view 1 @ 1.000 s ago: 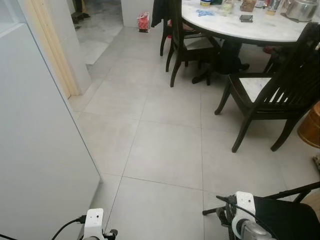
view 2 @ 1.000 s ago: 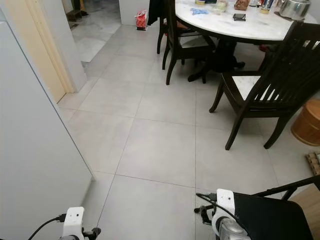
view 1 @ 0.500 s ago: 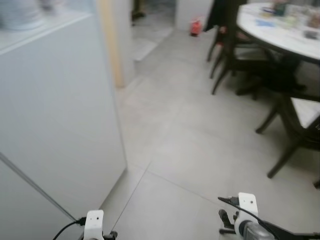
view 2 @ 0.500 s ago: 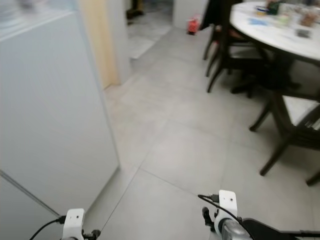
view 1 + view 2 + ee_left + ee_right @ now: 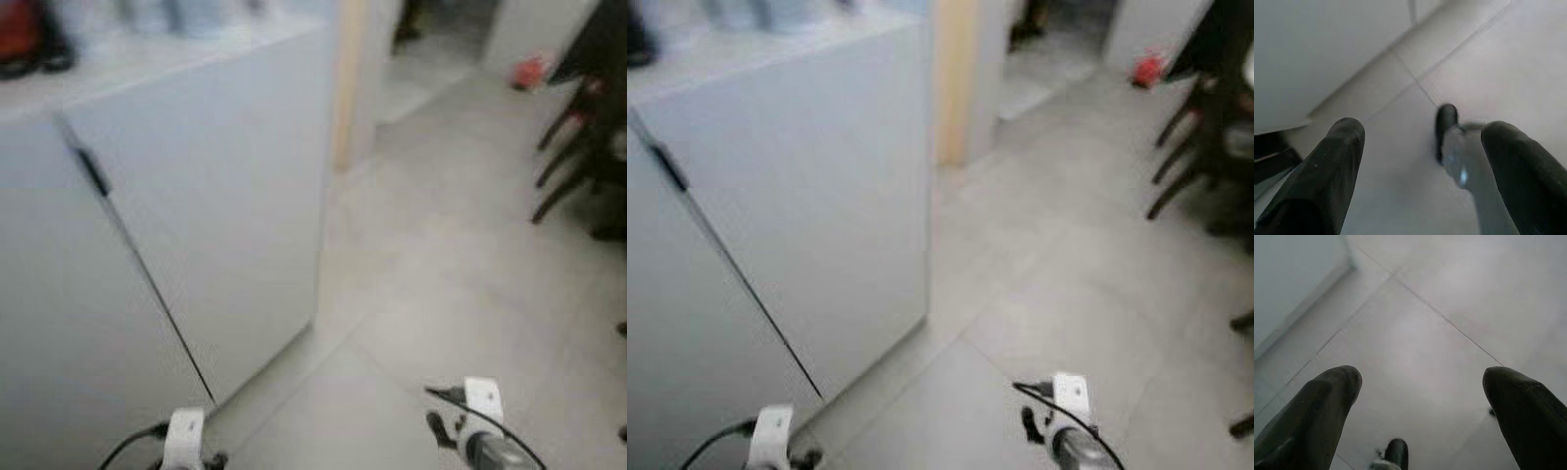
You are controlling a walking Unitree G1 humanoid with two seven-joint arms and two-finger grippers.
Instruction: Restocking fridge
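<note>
Blurred white flat-fronted cabinet [image 5: 196,225] fills left of frame, its dark vertical door seam nearer the left gripper [image 5: 1420,161] than the right gripper [image 5: 1420,416], both low, jaws apart, empty.

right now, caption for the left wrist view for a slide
Open left gripper hanging above grey floor tiles beside a white cabinet.

Cabinet: a big white box-shaped cabinet [image 5: 196,225] on the robot's left, standing upright on the floor.
Doors: both shut, with a thin dark line [image 5: 157,294] running slanted between them.
Handle: a short dark strip [image 5: 93,171] near the top of that line.
Top: blurry things stand on it, too fuzzy to tell apart.
</note>
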